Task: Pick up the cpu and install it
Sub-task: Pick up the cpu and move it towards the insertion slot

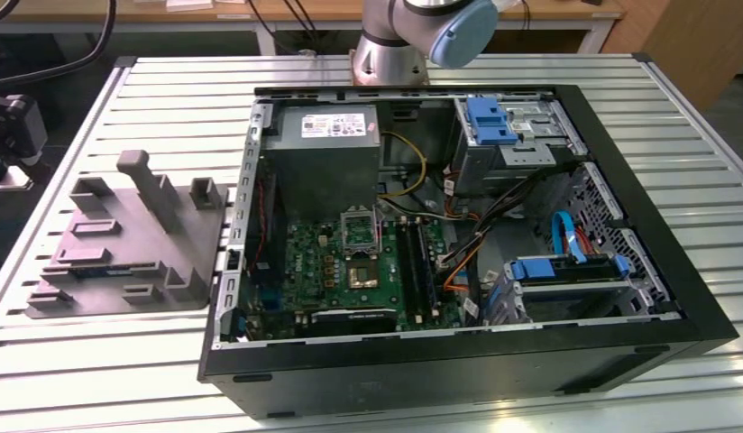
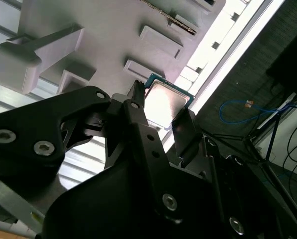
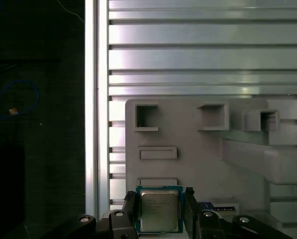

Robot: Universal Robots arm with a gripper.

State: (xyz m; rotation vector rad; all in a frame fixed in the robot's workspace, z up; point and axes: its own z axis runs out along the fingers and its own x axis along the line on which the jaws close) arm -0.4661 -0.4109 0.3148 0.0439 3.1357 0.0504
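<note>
The cpu [image 3: 158, 209], a small square chip with a pale metal top and a green edge, sits between my two black fingers in both wrist views. My gripper [image 3: 159, 201] is shut on it, one finger on each of two opposite sides. The cpu [image 2: 166, 101] hangs above the grey moulded tray [image 2: 113, 30], over the tray's corner near the table edge. In the exterior view the black socket [image 1: 360, 273] lies on the green motherboard inside the open computer case [image 1: 660, 271], with its metal frame [image 1: 357, 225] flipped up behind it.
The grey tray [image 1: 119, 244] lies on the slatted metal table [image 1: 468, 77] at the exterior view's left, beside the case. My arm's base [image 1: 389, 50] stands behind the case. Cables, drive bays and a power supply [image 1: 329, 153] crowd the case around the motherboard.
</note>
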